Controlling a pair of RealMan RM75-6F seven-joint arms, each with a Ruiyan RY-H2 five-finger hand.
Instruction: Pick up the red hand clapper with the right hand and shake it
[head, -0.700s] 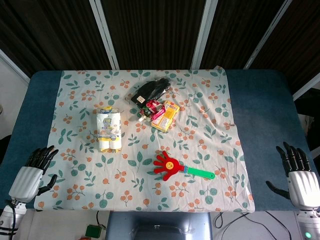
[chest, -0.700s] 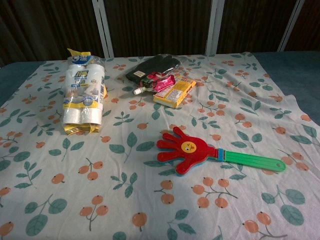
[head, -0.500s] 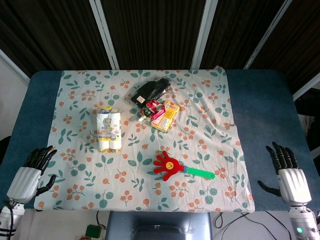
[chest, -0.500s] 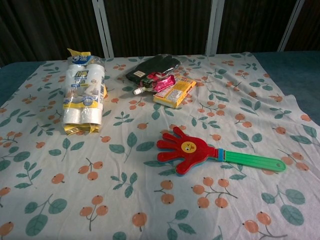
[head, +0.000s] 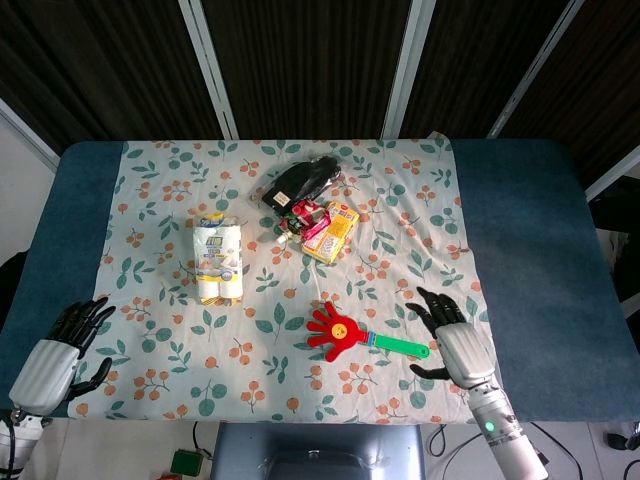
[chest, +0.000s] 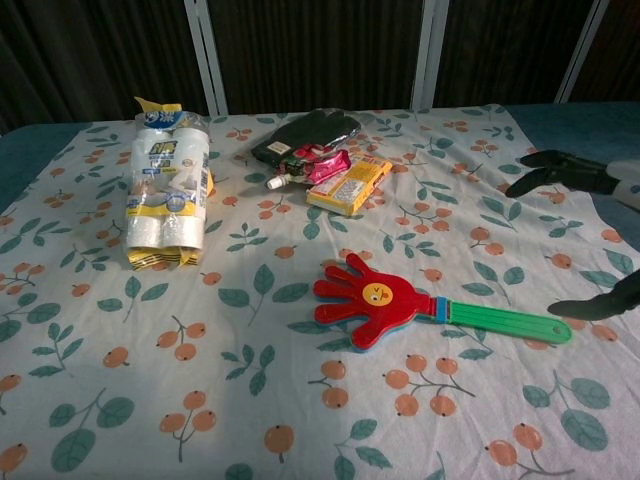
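Red plastic, shaped like a palm with a smiley face on it, the hand clapper (head: 335, 331) lies flat on the floral tablecloth (head: 160, 350), its green handle (head: 400, 346) pointing toward the robot's right side. The right hand (head: 455, 343) hovers just beside the end of that handle, dark fingers (head: 432, 305) spread apart and holding nothing. From the head view the whole hand and its silver back are plain; the chest view catches only dark fingertips (chest: 560, 170) reaching in from the right edge, one low near the handle's tip, not touching it as far as I can tell.

The left hand (head: 55, 350) shows only in the head view, at the near left corner over the blue table (head: 530, 230), fingers apart and empty.

Further back on the cloth, a wrapped pack of white rolls (head: 218, 259) lies to the left. The chest view shows its blue and yellow label better. Near the middle sit a black pouch (head: 300, 181), a pink packet (head: 303, 212) and a yellow snack box (head: 332, 230), crowded together.
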